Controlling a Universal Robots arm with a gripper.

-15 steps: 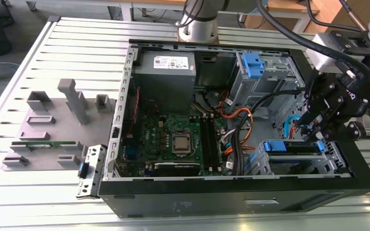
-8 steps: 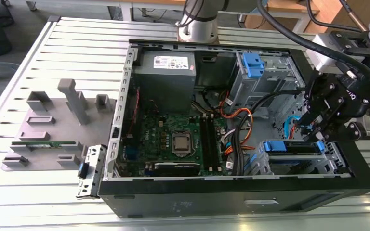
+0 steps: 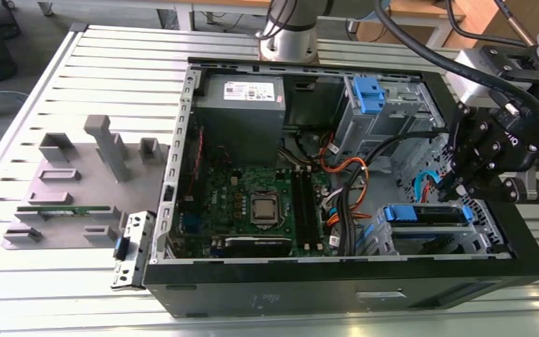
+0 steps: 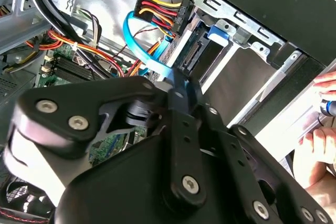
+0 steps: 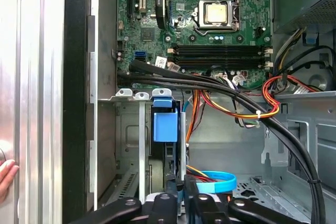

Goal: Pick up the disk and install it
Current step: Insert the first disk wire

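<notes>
The open computer case (image 3: 344, 281) lies on its side on the slatted desk (image 3: 110, 77), so its motherboard (image 3: 250, 196) and drive bays face upward and the arm can come at them from above. The disk (image 3: 424, 214) sits edge-up in the lower drive cage (image 3: 480, 232), near the case's front wall at the exterior view's right, with its blue handle at the bay mouth; judged from that, it looks already slid into its slot. The hand (image 3: 459, 188) hangs just above the disk's far end, close by the blue data cable (image 3: 426, 184). In the first wrist view its black fingers (image 5: 191, 195) stand narrow, close together over the disk's thin edge (image 5: 168, 161), but whether they pinch it or only rest near it I cannot tell. There the disk shows as a slim upright slab under a blue plastic tab (image 5: 165, 121), between bare metal rails (image 5: 142, 150). A person's hand (image 4: 323, 140) waits just beside the case's outer wall.
</notes>
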